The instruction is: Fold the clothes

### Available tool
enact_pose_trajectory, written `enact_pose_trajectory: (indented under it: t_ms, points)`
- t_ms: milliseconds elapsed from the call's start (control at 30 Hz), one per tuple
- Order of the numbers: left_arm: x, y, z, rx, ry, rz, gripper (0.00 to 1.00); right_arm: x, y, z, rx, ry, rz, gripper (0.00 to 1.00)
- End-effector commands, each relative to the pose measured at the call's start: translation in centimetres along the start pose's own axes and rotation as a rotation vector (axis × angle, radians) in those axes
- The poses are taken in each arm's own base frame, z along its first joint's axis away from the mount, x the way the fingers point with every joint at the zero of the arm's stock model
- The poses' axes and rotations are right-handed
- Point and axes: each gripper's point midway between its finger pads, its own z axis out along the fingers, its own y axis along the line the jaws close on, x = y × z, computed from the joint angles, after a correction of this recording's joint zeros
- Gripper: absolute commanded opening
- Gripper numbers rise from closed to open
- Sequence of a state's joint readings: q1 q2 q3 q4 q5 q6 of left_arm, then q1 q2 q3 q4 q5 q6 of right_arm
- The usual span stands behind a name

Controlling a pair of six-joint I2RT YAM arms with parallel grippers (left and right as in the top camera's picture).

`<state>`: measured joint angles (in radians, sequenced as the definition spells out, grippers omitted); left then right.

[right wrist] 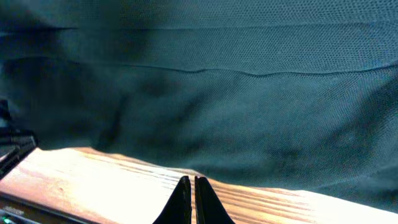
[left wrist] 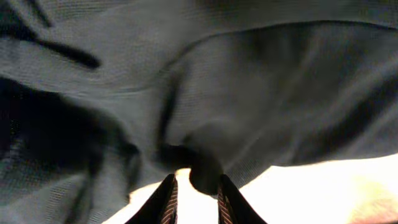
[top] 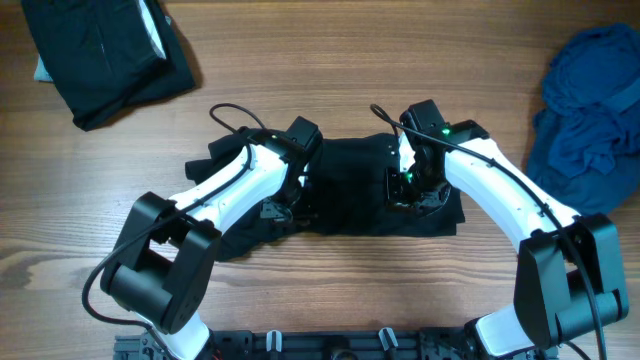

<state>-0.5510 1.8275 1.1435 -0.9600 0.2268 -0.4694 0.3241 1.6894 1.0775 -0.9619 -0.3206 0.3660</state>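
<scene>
A black garment lies spread in the middle of the wooden table. My left gripper is at its front edge, left of the middle. In the left wrist view the fingers are slightly apart, with a dark fold of the garment at their tips touching the right finger only. My right gripper is at the garment's right part. In the right wrist view its fingers are pressed together and empty over bare wood, just short of the garment's edge.
A folded black garment lies at the far left corner. A crumpled pile of blue clothes sits at the right edge. Bare wood lies between the garment and the arm bases.
</scene>
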Motion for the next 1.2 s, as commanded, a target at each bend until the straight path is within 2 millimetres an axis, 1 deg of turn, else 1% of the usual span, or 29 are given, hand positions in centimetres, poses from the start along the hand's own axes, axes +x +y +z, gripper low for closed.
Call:
enact_pose_trajectory:
  t_ms: [0, 67, 167, 267, 400, 500, 633, 733, 800, 900, 1033, 1167]
  points:
    - [-0.4, 1.3, 0.4, -0.074, -0.028, -0.015, 0.23, 0.1, -0.8, 1.0, 0.019, -0.001, 0.075, 0.04]
    - [-0.6, 1.8, 0.4, -0.103, -0.043, -0.015, 0.23, 0.0, -0.9, 1.4, 0.015, -0.008, 0.092, 0.04]
    - [-0.5, 1.7, 0.4, -0.101, -0.037, -0.010, 0.22, 0.2, -1.3, 2.0, 0.022, -0.012, 0.125, 0.04]
    - [-0.2, 1.9, 0.3, -0.108, -0.026, -0.009, 0.21, 0.4, -2.5, 2.4, 0.063, -0.018, 0.178, 0.04]
    - [-0.1, 1.9, 0.3, -0.106, -0.027, -0.009, 0.20, 0.5, -3.9, 2.5, 0.086, -0.018, 0.233, 0.04]
    - [-0.1, 1.9, 0.0, -0.105, -0.029, -0.009, 0.20, 0.1, -4.7, 2.2, 0.088, -0.028, 0.260, 0.04]
    - [-0.3, 1.4, -1.4, -0.079, -0.075, 0.000, 0.20, -0.3, -5.4, 2.1, 0.094, -0.041, 0.282, 0.04]
    - [-0.4, 1.3, -2.8, -0.064, -0.120, 0.002, 0.23, -0.4, -5.6, 2.1, 0.102, -0.043, 0.283, 0.04]
    - [-0.5, 2.5, -3.7, -0.092, -0.139, -0.046, 0.24, -0.4, -6.0, 2.2, 0.123, -0.051, 0.285, 0.04]
    - [-0.4, 4.0, -3.9, -0.110, -0.118, -0.104, 0.22, -0.4, -6.5, 2.6, 0.126, -0.059, 0.293, 0.05]
    - [-0.3, 4.3, -3.8, -0.079, -0.091, -0.134, 0.20, -0.2, -7.2, 3.3, 0.123, -0.066, 0.314, 0.05]
    - [-0.9, 5.8, -4.1, -0.124, -0.118, -0.183, 0.21, 0.1, -8.1, 3.7, 0.121, -0.067, 0.351, 0.05]
